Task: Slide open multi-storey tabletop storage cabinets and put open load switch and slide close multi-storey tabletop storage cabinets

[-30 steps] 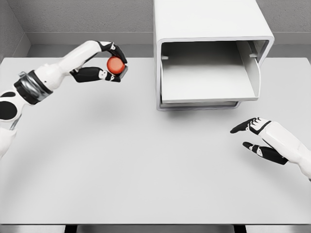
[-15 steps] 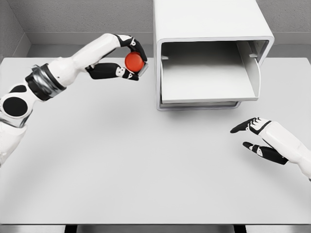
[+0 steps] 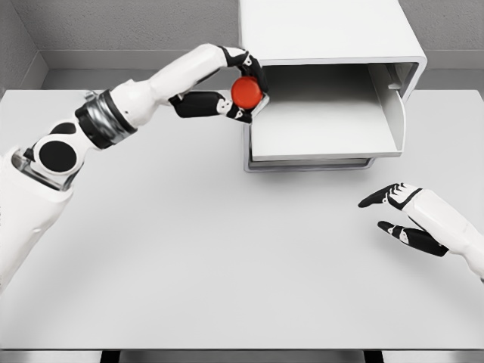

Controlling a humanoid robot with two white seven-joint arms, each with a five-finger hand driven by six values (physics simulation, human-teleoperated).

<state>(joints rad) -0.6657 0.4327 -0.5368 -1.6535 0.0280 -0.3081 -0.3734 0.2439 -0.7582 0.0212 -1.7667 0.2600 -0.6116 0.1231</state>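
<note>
The left hand [image 3: 238, 94] has its fingers curled around the red-buttoned load switch [image 3: 246, 91] at the open cabinet drawer [image 3: 325, 128]'s left edge; it looks small, rigid and light, best gripped by its grey base, while the right hand [image 3: 404, 215] rests open.

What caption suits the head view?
Left robot hand carries the red-buttoned switch to the open cabinet drawer.

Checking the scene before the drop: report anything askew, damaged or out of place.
Nothing stands out. The cabinet stands square on the table, its drawer slid out and level. The left hand grips the red load switch at the drawer's left edge. The right hand hovers open, holding nothing.
</note>
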